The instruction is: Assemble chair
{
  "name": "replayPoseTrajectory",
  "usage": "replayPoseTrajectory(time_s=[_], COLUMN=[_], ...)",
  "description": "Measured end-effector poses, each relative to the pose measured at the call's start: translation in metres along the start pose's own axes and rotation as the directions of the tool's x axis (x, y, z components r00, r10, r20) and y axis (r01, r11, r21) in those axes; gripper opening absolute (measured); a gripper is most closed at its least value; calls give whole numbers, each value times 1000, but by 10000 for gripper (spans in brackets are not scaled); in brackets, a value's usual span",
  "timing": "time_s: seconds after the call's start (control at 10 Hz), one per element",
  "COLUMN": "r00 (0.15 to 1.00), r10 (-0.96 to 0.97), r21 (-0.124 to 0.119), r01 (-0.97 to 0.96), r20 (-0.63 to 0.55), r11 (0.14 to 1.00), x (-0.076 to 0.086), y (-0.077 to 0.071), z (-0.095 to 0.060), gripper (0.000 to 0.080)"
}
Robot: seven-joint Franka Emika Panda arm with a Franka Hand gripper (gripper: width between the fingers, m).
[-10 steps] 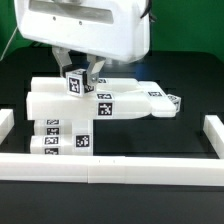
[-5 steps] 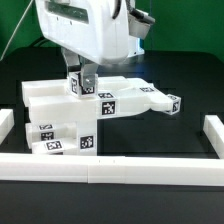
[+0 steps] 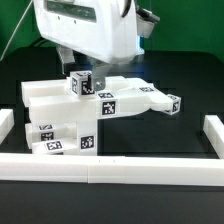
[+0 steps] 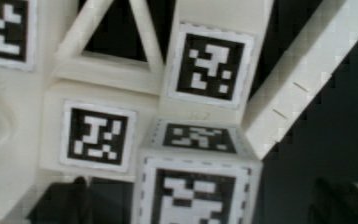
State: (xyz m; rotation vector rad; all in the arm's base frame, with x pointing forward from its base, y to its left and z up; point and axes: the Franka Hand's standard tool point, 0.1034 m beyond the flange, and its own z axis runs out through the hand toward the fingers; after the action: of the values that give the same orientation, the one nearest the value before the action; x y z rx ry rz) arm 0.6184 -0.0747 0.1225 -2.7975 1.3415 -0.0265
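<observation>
The chair parts are white blocky pieces with black-and-white tags on the black table. A flat panel (image 3: 45,96) lies at the exterior view's left, and a long tagged piece (image 3: 130,100) reaches right to a small end block (image 3: 172,103). Tagged blocks (image 3: 60,138) sit in front of them. My gripper (image 3: 84,80) hangs under the robot housing and is open around a small tagged white block (image 3: 81,85) resting on top of the parts. In the wrist view the block (image 4: 197,195) sits between my dark fingers (image 4: 69,200), with tagged panels (image 4: 208,65) beyond it.
Long plain white border rails run along the front (image 3: 110,168), the exterior view's right (image 3: 212,130) and its left (image 3: 5,125). The large white robot housing (image 3: 85,25) hides the back of the table.
The gripper moved slightly toward the exterior view's right and turned. The small tagged block went with it and now shows a different angle.
</observation>
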Motion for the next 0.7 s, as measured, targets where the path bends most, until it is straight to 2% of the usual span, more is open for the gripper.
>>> replayPoseTrajectory(time_s=[0.3, 0.5, 0.7], r00=[978, 901, 835], r10=[-211, -434, -551], r21=[-2, -25, -26], r01=[211, 434, 551], r20=[0, -9, -5], r11=[978, 901, 834], x=[0, 0, 0], y=[0, -2, -2], z=[0, 0, 0], gripper=[648, 649, 649])
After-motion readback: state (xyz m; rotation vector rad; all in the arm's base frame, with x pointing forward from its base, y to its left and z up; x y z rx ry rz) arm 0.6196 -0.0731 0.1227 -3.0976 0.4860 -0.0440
